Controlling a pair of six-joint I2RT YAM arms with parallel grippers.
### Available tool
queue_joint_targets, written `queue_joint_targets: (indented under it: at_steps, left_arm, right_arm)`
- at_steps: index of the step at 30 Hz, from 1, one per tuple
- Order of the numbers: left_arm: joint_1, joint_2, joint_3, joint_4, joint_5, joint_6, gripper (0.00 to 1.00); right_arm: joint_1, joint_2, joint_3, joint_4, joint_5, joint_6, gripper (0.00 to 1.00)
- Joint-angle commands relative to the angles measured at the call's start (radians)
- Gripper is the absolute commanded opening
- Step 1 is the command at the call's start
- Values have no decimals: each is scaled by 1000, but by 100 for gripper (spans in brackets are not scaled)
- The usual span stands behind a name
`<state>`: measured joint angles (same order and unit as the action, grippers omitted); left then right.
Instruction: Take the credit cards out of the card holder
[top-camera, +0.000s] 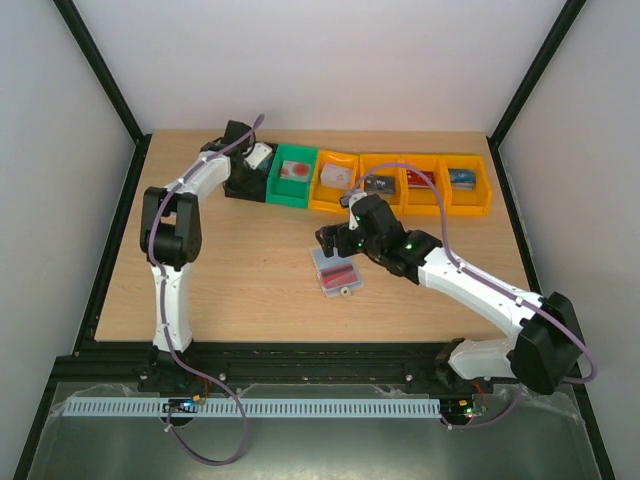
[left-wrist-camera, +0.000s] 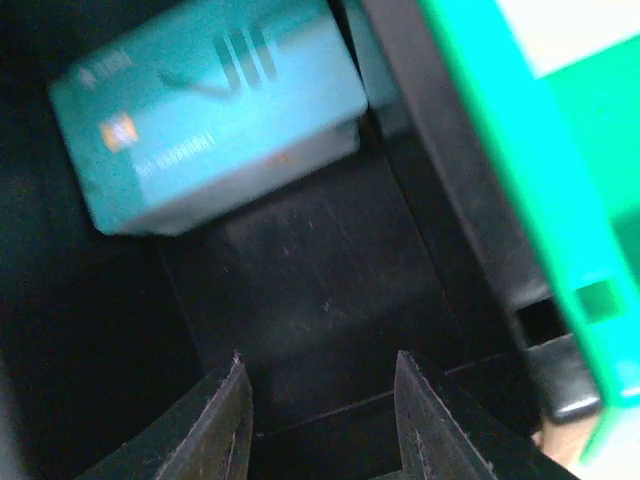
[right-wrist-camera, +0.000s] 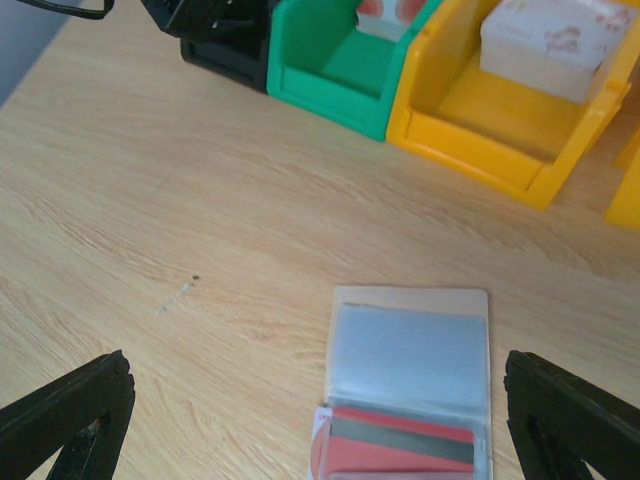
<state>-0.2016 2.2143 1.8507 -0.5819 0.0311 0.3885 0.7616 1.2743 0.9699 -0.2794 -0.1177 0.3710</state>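
Note:
The card holder (top-camera: 335, 272) lies open on the table; in the right wrist view the card holder (right-wrist-camera: 410, 360) shows an empty blue-grey sleeve above a sleeve with a red credit card (right-wrist-camera: 400, 455) with a grey stripe. My right gripper (top-camera: 338, 240) (right-wrist-camera: 315, 357) hovers over it, open wide, with nothing between its fingers. My left gripper (top-camera: 250, 160) (left-wrist-camera: 319, 358) hangs in the black bin (left-wrist-camera: 300, 260), open and holding nothing. A teal credit card (left-wrist-camera: 210, 110) lies in that bin beyond the fingertips.
A green bin (top-camera: 293, 175) (right-wrist-camera: 330, 50) with a white-and-red card stands right of the black bin (top-camera: 245, 180). Several orange bins (top-camera: 420, 185) follow along the back edge, each with a card. The green bin's wall (left-wrist-camera: 540, 150) is close on the left gripper's right.

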Motion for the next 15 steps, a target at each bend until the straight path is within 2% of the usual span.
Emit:
queue_joint_targets:
  at_steps: [1, 6, 10, 15]
  left_arm:
    - [5, 16, -54, 24, -29, -17, 41]
    - [-22, -11, -149, 55, 4, -3, 41]
    - [-41, -57, -209, 78, 21, -6, 41]
    - [-40, -84, -214, 84, -7, 2, 41]
  right_arm:
    - [2, 22, -17, -41, -10, 16, 99]
    - [2, 42, -31, -55, 7, 18, 100]
    - [2, 93, -35, -105, 32, 25, 92]
    - [4, 178, -29, -176, 15, 21, 83]
